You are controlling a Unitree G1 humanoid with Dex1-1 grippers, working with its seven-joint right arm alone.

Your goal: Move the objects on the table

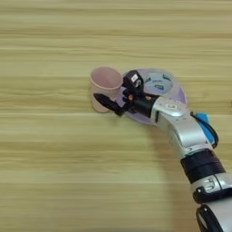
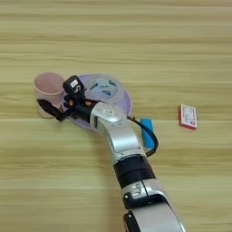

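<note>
on the streaky wood-grain table (image 1: 54, 172), the right gripper (image 1: 118, 94) spreads open beside a round pink cup (image 1: 105, 84).

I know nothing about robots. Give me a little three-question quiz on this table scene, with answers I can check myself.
1. True or false: the pink cup lies tipped on its side.
2. Which thing lies farthest to the robot's right: A) the tape roll, B) the red-and-white box, C) the cup?
3. Fill in: the claw is right beside the ____.

Key:
1. False; it stands upright, mouth up.
2. B; the box lies alone on the table, apart from the arm.
3. Cup; one black finger reaches across the foot of its near side, and the tape roll sits behind the claw on a lilac plate.
</note>
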